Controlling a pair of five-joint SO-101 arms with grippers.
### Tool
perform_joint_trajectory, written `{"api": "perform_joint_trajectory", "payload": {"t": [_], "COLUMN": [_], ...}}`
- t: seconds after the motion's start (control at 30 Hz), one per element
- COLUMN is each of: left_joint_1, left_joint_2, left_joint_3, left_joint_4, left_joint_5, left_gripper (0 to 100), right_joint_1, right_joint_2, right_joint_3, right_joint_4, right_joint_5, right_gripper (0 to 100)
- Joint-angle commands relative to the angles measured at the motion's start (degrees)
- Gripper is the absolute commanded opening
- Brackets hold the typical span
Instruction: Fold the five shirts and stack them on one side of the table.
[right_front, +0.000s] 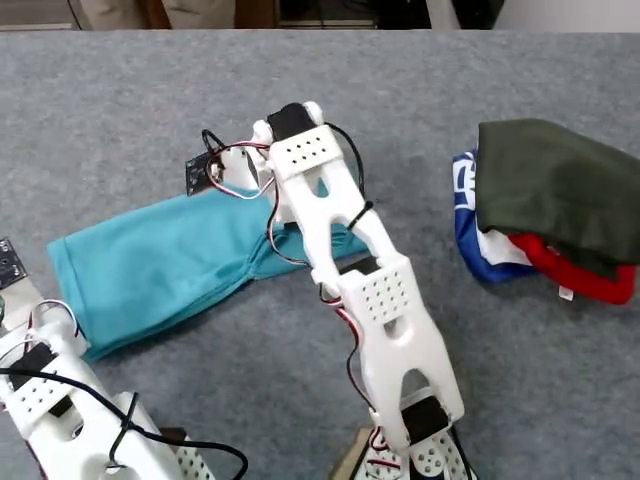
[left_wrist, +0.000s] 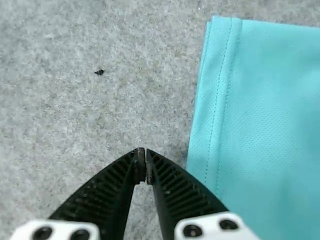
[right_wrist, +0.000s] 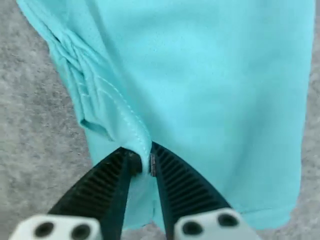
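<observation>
Teal shirt (right_wrist: 200, 75) cloth is pinched in the right claw (right_wrist: 145, 162): its two black ribbed fingers are closed on a bunched fold with a stitched hem, and the fabric spreads out smooth beyond the tips. In the high view the right arm (right_front: 340, 250), white with black motors and loose wires, stretches from the near edge across the middle of the tabletop (right_front: 120, 110) and ends over one end of the teal shirt.

The left claw (left_wrist: 141, 165) is closed with its tips touching and nothing between them. It hangs over bare grey carpet-like tabletop, just beside a straight hemmed edge of the teal shirt. A small dark speck (left_wrist: 99, 72) lies on the surface farther out. The left arm (right_front: 50, 400) sits at the near left corner of the high view.

The teal shirt lies as a long band across the left-centre of the tabletop. Well apart from it, at the right side, sits a pile: an olive-green shirt (right_front: 560, 190) on top, a blue-and-white shirt (right_front: 475, 245) and a red shirt (right_front: 580, 280) showing beneath it.
</observation>
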Motion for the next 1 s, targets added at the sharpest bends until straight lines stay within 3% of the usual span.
{"api": "perform_joint_trajectory", "payload": {"t": [0.0,0.2,0.4,0.7,0.8,0.97], "left_joint_1": [0.8,0.8,0.9,1.7,1.7,1.7], "left_joint_2": [0.0,0.0,0.0,0.0,0.0,0.4], "left_joint_3": [-0.3,-0.3,-0.3,-0.1,-0.1,-1.4], "left_joint_4": [-0.9,-0.9,-1.0,-1.0,-1.0,-0.4], "left_joint_5": [-0.6,-0.6,-0.5,-0.5,-0.5,-0.3], "left_gripper": [2,2,2,2,2,2], "right_joint_1": [-0.7,-0.9,-1.0,-1.9,-1.0,0.3], "right_joint_2": [-0.5,-0.4,-0.6,-0.6,-2.4,-8.8], "right_joint_3": [-3.5,-3.5,-6.0,-23.1,-22.8,-13.2], "right_joint_4": [-2.6,-12.1,-13.7,1.6,1.5,1.5], "right_joint_5": [1.6,1.4,-3.0,-4.8,-10.1,-24.6], "right_gripper": [0.2,1.1,25.4,17.0,1.9,0.2]}}
